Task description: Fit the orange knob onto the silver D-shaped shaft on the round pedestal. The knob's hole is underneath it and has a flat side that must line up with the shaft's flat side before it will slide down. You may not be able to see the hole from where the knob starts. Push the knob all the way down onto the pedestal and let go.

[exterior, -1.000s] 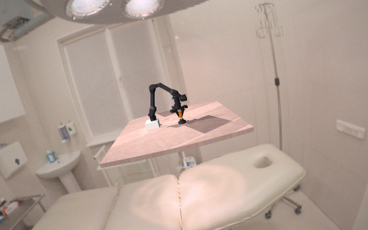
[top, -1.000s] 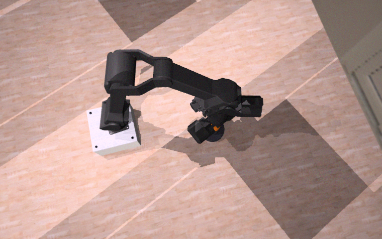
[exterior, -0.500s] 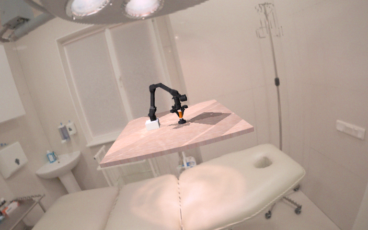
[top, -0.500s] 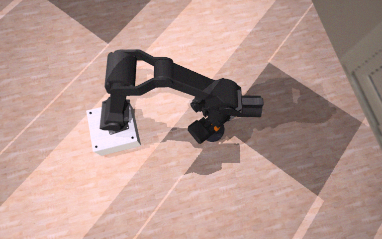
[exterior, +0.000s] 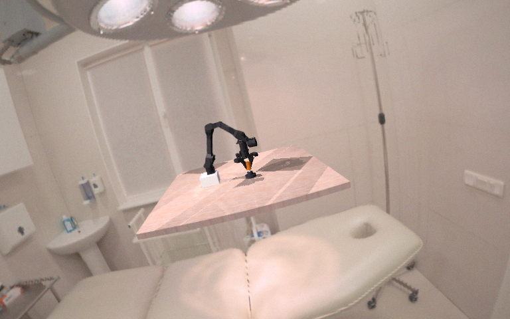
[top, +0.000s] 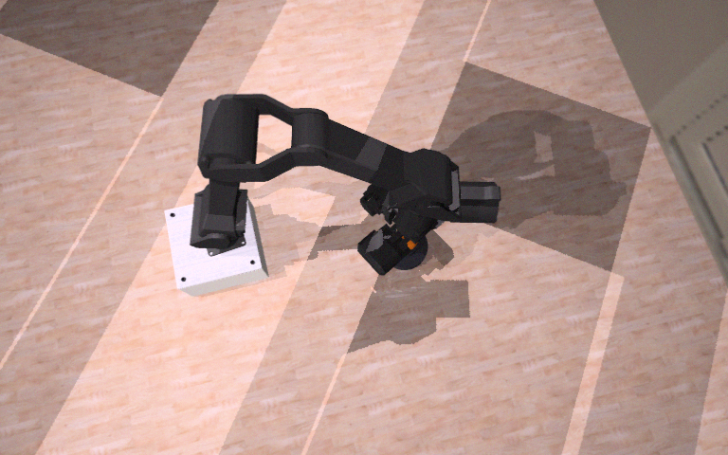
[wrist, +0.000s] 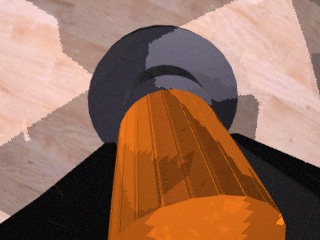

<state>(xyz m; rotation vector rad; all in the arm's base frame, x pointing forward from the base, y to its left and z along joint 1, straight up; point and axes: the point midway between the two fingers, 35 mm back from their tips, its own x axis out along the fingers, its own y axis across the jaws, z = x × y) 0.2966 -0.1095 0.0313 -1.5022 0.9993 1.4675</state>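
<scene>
The orange knob [top: 410,245] [exterior: 248,165] [wrist: 170,160] is a ribbed cylinder, held upright between the fingers. My gripper [exterior: 247,164] is shut on it. The dark round pedestal [top: 415,261] [exterior: 250,175] [wrist: 195,55] stands on the table under the knob. In the wrist view the knob's far end lies over the pedestal's middle. In the exterior view the knob's lower end is just above the pedestal's raised middle; whether they touch is too small to tell. The silver shaft and the knob's hole are hidden, so the match of the flat sides cannot be seen.
The arm's white base block [top: 214,268] [exterior: 210,179] stands on the wooden table [top: 510,375] [exterior: 225,207], left of the pedestal. Shadows of the arm and of other shapes fall across the table top and the pedestal.
</scene>
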